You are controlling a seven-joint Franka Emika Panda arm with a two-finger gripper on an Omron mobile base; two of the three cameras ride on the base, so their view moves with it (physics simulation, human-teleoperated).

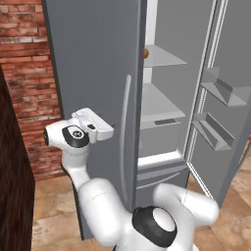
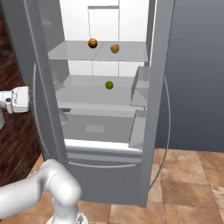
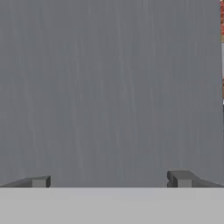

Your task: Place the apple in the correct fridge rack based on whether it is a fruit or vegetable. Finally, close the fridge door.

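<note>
Room: a red brick wall stands at 9 o'clock of the fridge, a floor of tan tiles lies beneath, and a dark wood panel runs down the left edge of the left base view

Fridge: a tall matte grey body with brushed-looking doors; the left door carries a long curved bar handle, and the right door is swung open, showing angular grey door bins

Inside: white back wall, flat pale-grey shelves, smooth and thin-edged

Fridge rack: the higher shelf panel, spanning the inside

Apple: small and round, yellow-orange with a darker brownish side, resting on the fridge rack toward its right half

Neighbours: a round orange-brown fruit sits on the same rack at 9 o'clock of the apple, apart from it; a small green ball lies on the lower shelf, at 6 o'clock of the apple

Jaws: the gripper has its two dark fingertips spread wide apart, holding nothing, facing the grey outer face of the left door

Arm: white glossy shells with dark joints
</note>
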